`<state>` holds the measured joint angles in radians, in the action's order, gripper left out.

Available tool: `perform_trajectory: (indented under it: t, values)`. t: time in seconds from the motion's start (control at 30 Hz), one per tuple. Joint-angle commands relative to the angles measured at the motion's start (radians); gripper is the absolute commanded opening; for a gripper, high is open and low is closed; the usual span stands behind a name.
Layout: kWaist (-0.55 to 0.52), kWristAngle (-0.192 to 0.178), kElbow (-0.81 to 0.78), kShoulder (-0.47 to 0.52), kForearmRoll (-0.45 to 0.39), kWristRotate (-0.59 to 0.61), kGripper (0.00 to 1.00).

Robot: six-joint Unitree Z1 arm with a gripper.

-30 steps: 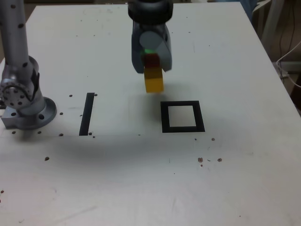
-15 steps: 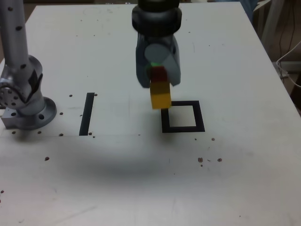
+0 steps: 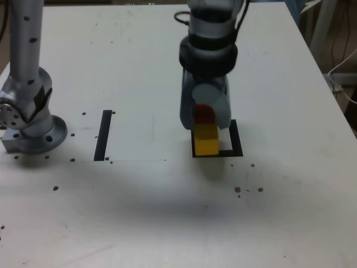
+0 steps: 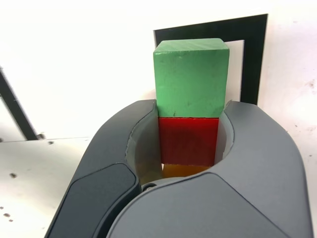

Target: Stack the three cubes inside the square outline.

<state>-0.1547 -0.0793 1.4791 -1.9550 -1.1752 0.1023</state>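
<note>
Over the left side of the square outline [image 3: 237, 139], as the exterior view shows it, the gripper [image 4: 192, 103] carries the three cubes as one column. Its pincer is closed on the red cube [image 4: 188, 141], one finger against each flank. The green cube [image 4: 189, 82] sits directly against the red cube at one end; the yellow cube [image 3: 206, 146] is at the other, lowest in the exterior view. Gripping the middle cube probably keeps both neighbours aligned and leaves the yellow cube free to land first. Contact between the yellow cube and the table cannot be confirmed. Before release, a small shift toward the outline's centre appears necessary; releasing early could topple the column.

The white table [image 3: 290, 195] is marked with dark specks and a faint seam. The outline lies nearer its right edge in the exterior view; the black strip [image 3: 102, 135] lies toward the left edge, near the arm base [image 3: 42, 137]. Beyond the far right corner, a pale cable [image 3: 341, 94] hangs in the dim room.
</note>
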Motion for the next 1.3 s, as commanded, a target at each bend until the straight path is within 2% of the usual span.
perform_trajectory:
  t: [0.0,0.43,0.87,1.27]
  values:
    - [-0.002,0.005,0.005,-0.031,0.020,-0.002,0.33]
    - [-0.010,0.003,0.037,-0.083,0.027,-0.006,0.33]
    - [0.028,-0.022,0.036,-0.087,0.031,-0.028,0.33]
    - [0.058,-0.006,0.045,-0.100,0.032,-0.049,0.34]
